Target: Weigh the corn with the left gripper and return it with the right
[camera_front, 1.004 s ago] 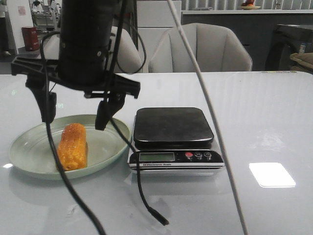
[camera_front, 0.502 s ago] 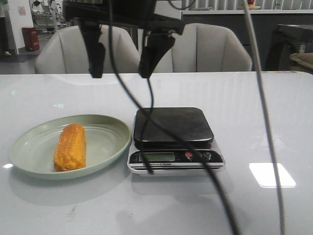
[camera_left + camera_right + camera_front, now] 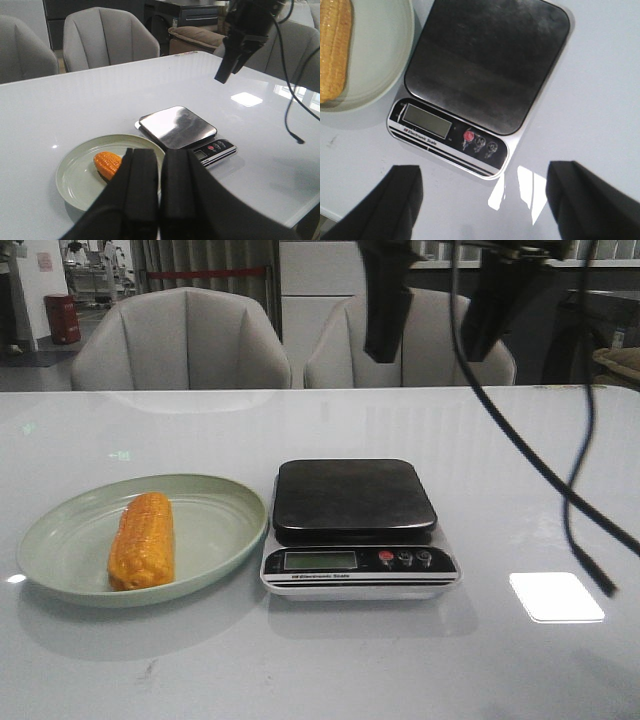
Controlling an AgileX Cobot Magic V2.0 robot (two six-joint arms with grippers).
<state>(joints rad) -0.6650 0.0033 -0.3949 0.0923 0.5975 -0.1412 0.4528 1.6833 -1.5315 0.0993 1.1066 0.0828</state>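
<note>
Right (image 3: pixel 447 325) moved rightward, jaws wide, empty | left gripper (image 3: pixel 160 195) seemingly closed | corn (image 3: pixel 142 539) plated

Corn on the left side of the tabletop

The corn (image 3: pixel 142 541), a stubby orange-yellow cob with bumpy kernel rows, lies flat and untouched near the table's front-left corner, its length running roughly from front edge toward far edge.

Left gripper (image 3: pixel 160 200) pressed closed and empty; right gripper (image 3: pixel 442 315) high, fingers spread wide.
</note>
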